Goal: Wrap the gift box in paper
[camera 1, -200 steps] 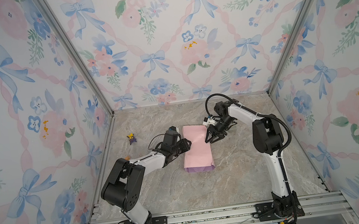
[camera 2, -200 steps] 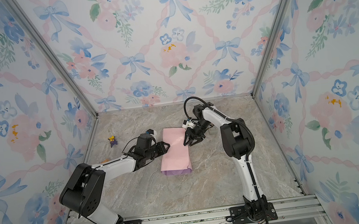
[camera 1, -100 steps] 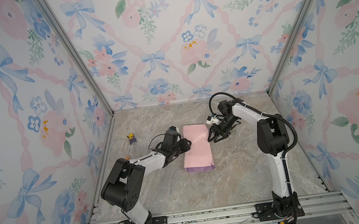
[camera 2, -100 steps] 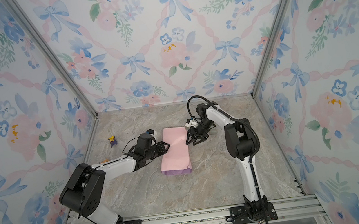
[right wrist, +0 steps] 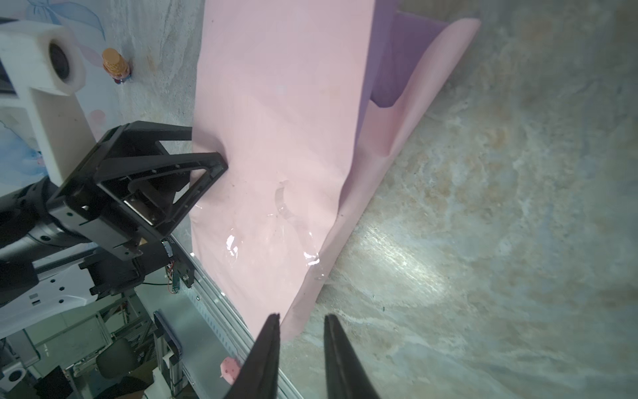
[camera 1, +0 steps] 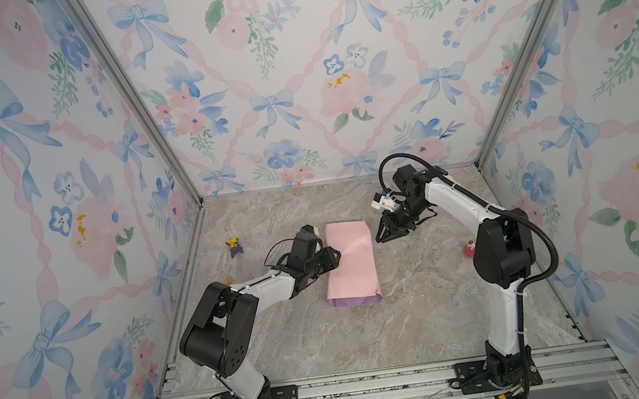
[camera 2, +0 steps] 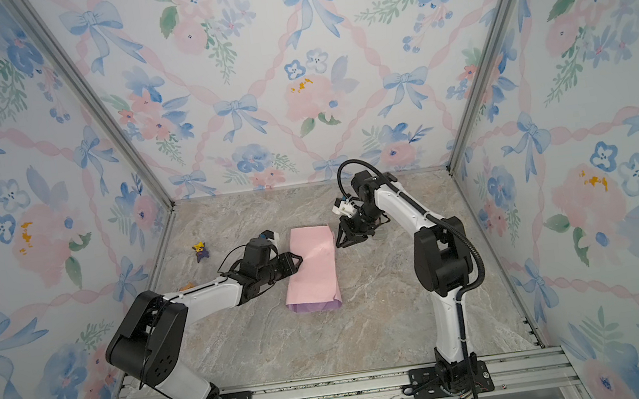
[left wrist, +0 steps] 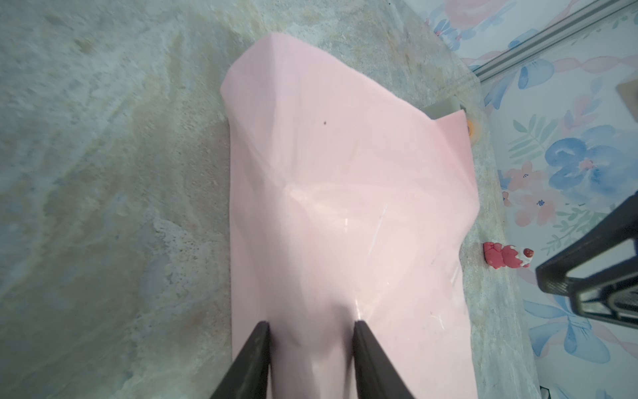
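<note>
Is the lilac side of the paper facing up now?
No, the paper shows its pale pink side on top in both top views, and lilac is seen only at its near open end.

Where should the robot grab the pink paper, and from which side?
Probably the loose long edge of the paper, coming from the right gripper's side: that edge curls up off the table, while the left gripper rests on the opposite side.

Pale pink paper [camera 1: 351, 261] shows lilac inside, on a grey-beige marbled table [camera 1: 409, 323], amid pastel floral walls [camera 1: 271, 68].
</note>
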